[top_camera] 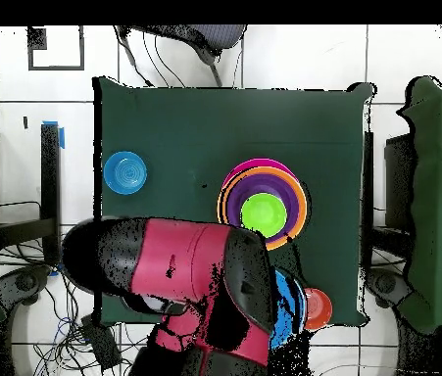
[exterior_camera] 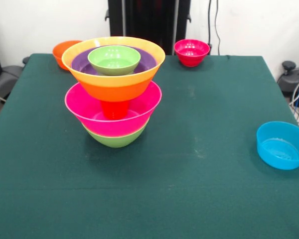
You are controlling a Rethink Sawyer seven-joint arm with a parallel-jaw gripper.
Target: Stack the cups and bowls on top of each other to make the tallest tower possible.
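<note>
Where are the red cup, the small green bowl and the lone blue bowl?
Red cup (exterior_camera: 114,108), front view, its side wall.
Small green bowl (exterior_camera: 114,59), front view, its inside.
Blue bowl (top_camera: 125,171), overhead view, its inside.

**Sawyer arm: visible bodywork**

One bulky robot arm (top_camera: 180,279), overhead view: rounded glossy crimson-red shell segments, joined by matte black curved housings. In front view, only a tall black pedestal column (exterior_camera: 149,20) beyond the table edge.
</note>
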